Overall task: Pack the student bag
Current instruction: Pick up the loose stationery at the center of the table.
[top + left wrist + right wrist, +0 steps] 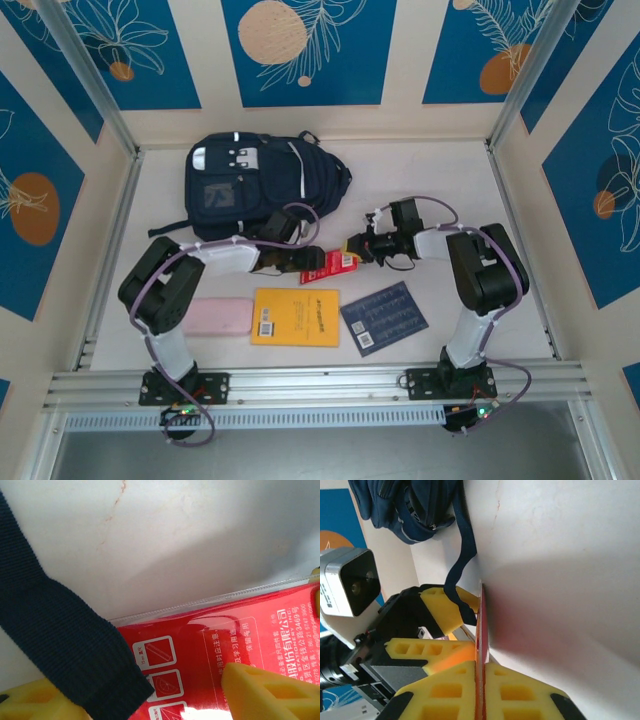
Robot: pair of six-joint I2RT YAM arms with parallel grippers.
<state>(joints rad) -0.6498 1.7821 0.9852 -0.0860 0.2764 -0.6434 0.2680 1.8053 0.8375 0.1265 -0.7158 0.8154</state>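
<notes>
**Risk note: bag strap over the left finger, packet pinched by its edge**

Risks, as judged, left to right:
- A loose strap point(60, 645) of the student bag point(262, 180) is draped across one finger of the left gripper point(140, 682). If that arm is raised or swung, the strap could be snagged and the bag dragged.
- The red packet point(342, 262) is gripped along a thin edge only. As it is glossy and flat, a slip or pivot is to be expected once it is carried.
- No open compartment can be made out on the bag, so a blocked insertion cannot be excluded.

Hands:
- Left gripper: fingers apart, both on the same side of the packet just in front of the bag. Nothing is clamped and the strap is touched.
- Right gripper point(480, 666): fingers point(520, 690) pressed together on the packet's edge. Whether the packet is lifted cannot be told.

Layout: the bag lies flat beyond both grippers. On its near side, a pink case point(221, 317), a yellow book point(295, 316) and a dark blue booklet point(384, 317) remain unpacked
</notes>
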